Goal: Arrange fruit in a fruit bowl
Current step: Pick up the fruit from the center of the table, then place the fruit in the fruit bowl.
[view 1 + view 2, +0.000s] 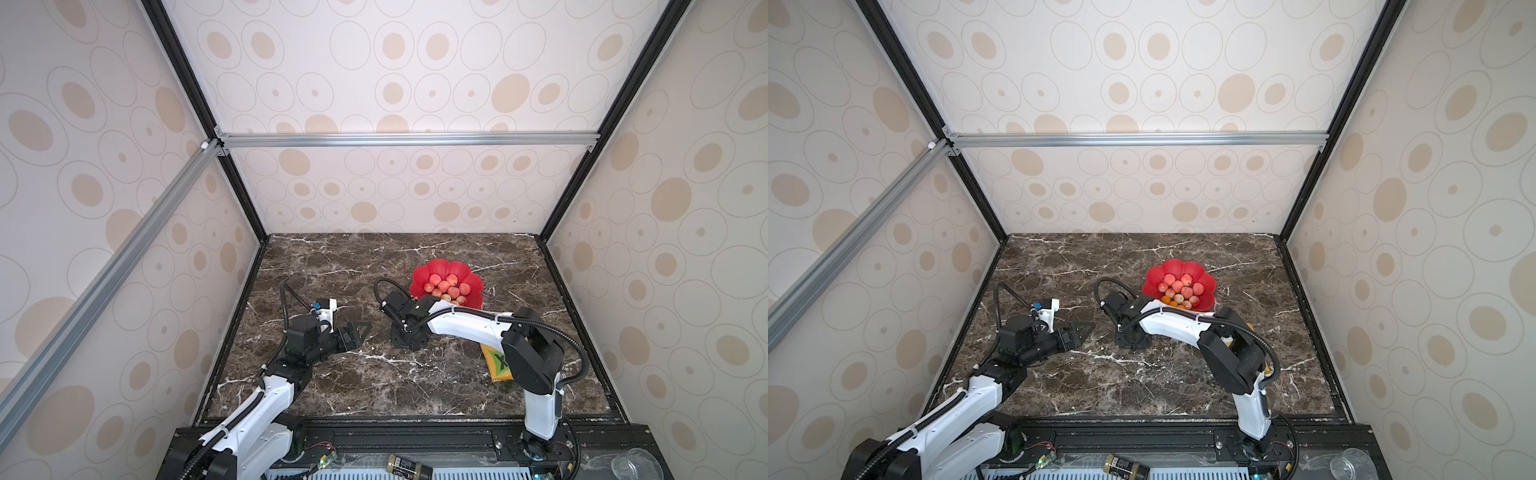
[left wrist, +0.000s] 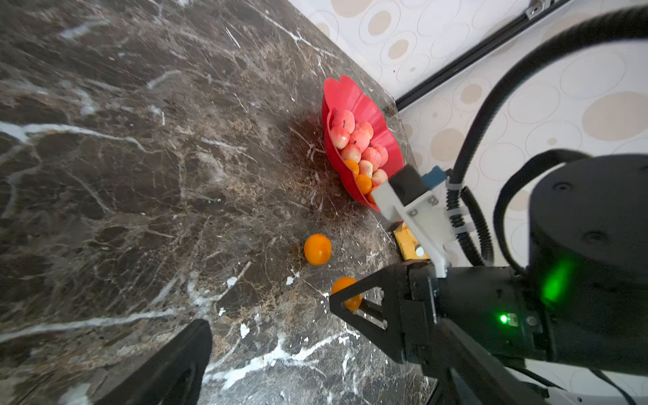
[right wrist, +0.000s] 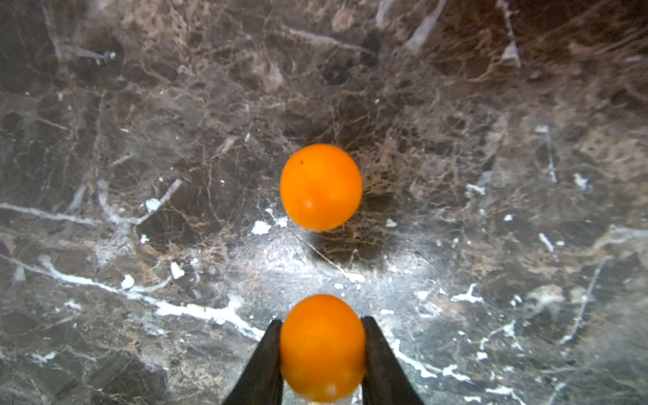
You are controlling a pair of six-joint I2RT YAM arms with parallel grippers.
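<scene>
Where the base rail borders the marble table (image 1: 332, 270) at 6 o'clock, the count begins.

1. Dark bottle (image 1: 409, 463), lying on its side on the rail. A clear cup (image 1: 636, 465) lies toward 5 o'clock.
2. Snack bag (image 1: 496, 365), yellow-green, flat on the table at 4 o'clock, partly hidden under the right arm.
3. Left gripper (image 1: 355, 334), at 9 o'clock of the table's middle. Its jaws are spread wide with nothing between them.
4. Right gripper (image 3: 322, 319), near the table's middle, pointing down. Its jaws are clamped on the held tangerine (image 3: 322, 350), bright orange. Whether this fruit touches the marble cannot be told.
5. Loose tangerine (image 3: 321, 187), resting on the marble just beyond the held one, apart from it, on the bowl's side. It is hidden under the arm in both top views.
6. Fruit bowl (image 1: 446, 266), glossy red with a scalloped rim, upright on the table at 1 o'clock of the right gripper. It holds pink-red peach-like fruits (image 1: 446, 284) heaped across the middle. It also holds orange tangerines (image 1: 1169, 300) at its 7 o'clock rim, partly covered by the right arm.
</scene>
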